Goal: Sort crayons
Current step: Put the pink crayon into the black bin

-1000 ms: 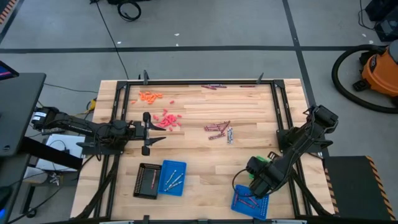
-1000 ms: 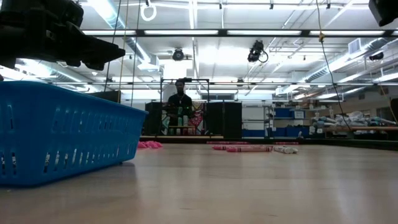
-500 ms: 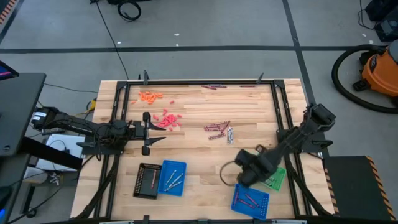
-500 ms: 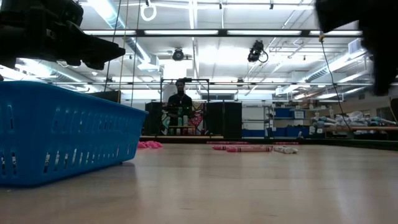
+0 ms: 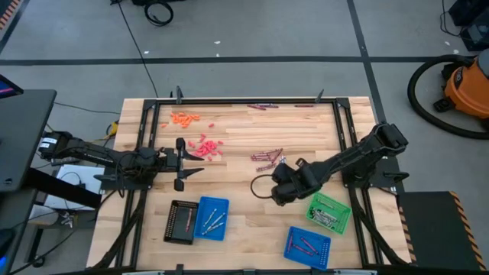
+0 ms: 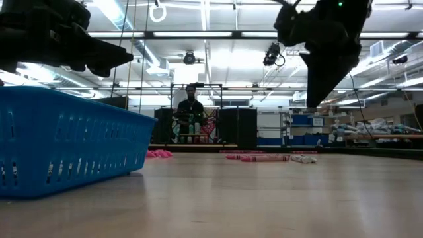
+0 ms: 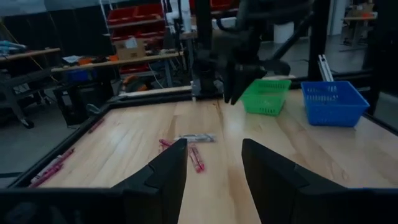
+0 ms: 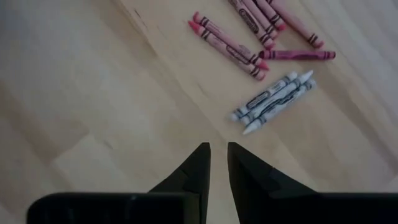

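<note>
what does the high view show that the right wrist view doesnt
Only the high view: the left gripper waiting beside the red-pink pieces, the orange pieces, the black tray, green tray and two blue trays. Only the right wrist view: the right gripper with its fingers nearly together and nothing between them, and the crayon labels. Both: the silver-grey crayons and dark purple crayons on the table.

workshop: red parts bins (image 7: 134, 12), shop vacuum (image 5: 466, 88).

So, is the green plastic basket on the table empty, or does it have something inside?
Not empty. The high view shows several small thin sticks lying inside the green plastic basket; their colours cannot be told.
</note>
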